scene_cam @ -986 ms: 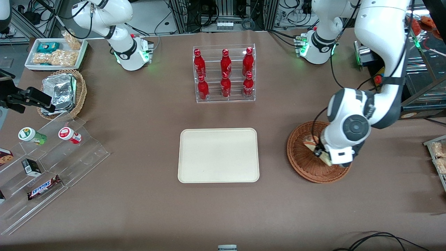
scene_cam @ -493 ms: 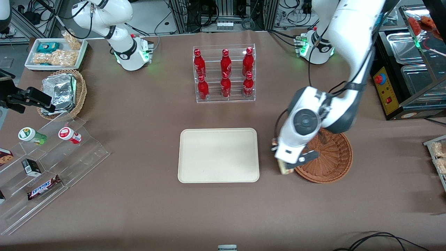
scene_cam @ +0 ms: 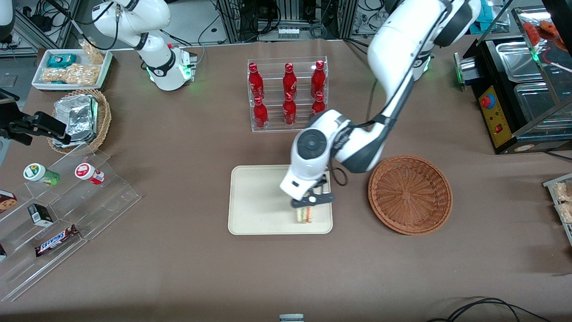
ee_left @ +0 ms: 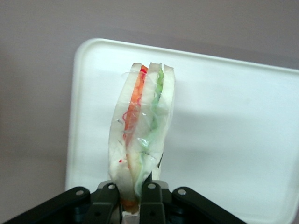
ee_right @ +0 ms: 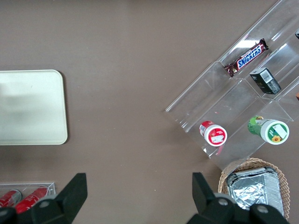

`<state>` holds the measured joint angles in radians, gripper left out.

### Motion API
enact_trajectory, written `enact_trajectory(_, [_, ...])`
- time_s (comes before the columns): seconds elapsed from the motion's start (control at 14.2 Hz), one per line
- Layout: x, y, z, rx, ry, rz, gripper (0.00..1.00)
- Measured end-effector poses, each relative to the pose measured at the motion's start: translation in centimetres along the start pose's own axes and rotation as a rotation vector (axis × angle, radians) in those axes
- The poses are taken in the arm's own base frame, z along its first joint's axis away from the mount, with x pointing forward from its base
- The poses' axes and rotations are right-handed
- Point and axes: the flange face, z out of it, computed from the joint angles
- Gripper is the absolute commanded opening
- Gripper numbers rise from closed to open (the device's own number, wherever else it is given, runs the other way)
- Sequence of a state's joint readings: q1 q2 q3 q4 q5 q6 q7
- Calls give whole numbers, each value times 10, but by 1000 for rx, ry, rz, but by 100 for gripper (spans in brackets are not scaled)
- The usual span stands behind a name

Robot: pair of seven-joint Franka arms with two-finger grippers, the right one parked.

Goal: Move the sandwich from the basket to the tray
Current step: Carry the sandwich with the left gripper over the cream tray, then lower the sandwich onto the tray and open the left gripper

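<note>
My claw point(scene_cam: 311, 202) has carried the sandwich point(scene_cam: 304, 214) out of the basket point(scene_cam: 410, 194), now empty, and hangs over the tray point(scene_cam: 259, 201), pinching the wedge's upper end. I'm near the tray's corner nearest the basket; bare tray spreads toward the parked arm.

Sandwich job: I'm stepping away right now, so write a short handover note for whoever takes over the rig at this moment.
Gripper: shut on the sandwich, hanging over the tray's corner that is nearest the front camera and the basket.
Sandwich: held by one end, above the tray, not yet set down.
Basket: holds nothing, beside the tray toward the working arm's end.
Done: pick and carry.
Left: lower the sandwich onto the tray, open the fingers, withdraw.
</note>
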<state>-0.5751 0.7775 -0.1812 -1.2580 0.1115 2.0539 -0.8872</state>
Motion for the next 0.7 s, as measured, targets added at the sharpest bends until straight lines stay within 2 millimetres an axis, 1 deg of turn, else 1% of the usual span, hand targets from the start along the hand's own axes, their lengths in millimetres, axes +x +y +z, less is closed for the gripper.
enact_trajectory(0.21, [-22, 32, 13, -8, 1, 15, 0])
enact_trajectory(0.35, [-30, 47, 30, -8, -5, 10, 0])
enact_trajectory(0.49, [-34, 55, 46, -7, -10, 4, 0])
enact_trajectory(0.63, [-33, 59, 55, -18, -6, 2, 1])
enact_trajectory(0.7, [-33, 59, 58, -18, -5, 1, 8])
